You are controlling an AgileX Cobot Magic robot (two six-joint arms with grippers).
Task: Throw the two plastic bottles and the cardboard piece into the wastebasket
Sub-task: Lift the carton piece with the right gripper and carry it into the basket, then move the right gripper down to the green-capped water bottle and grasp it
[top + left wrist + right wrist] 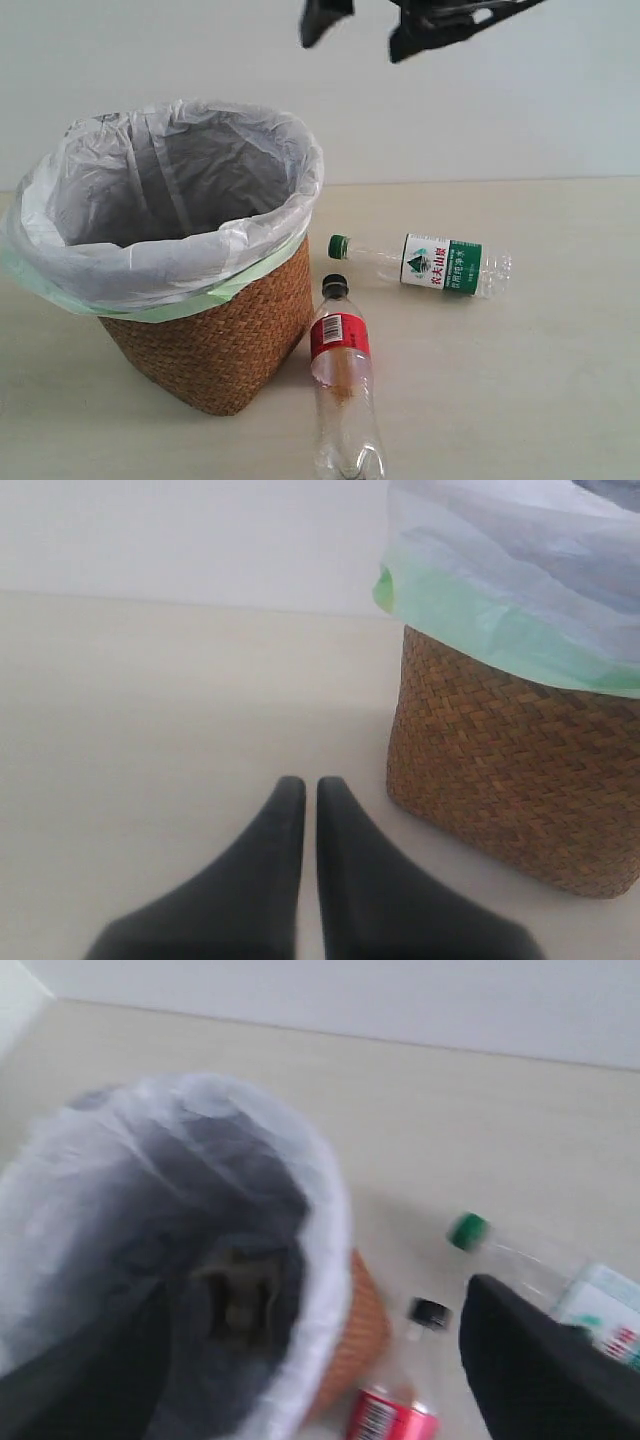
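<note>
With the cardboard piece (238, 1295) binned, the right gripper (352, 48), jaws apart and empty, next needs the green-capped bottle (425, 262) at the wastebasket's (215, 350) three o'clock.

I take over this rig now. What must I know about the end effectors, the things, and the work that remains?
Left end effector: shut, empty, low beside the basket.
Right end effector: open, empty, high above the basket.
Cardboard: a blurred grey-brown piece at the basket's bottom, so probably done.
Green-cap bottle and black-cap bottle: both lie on the table by the basket.
Left to do: put both bottles into the basket.
</note>
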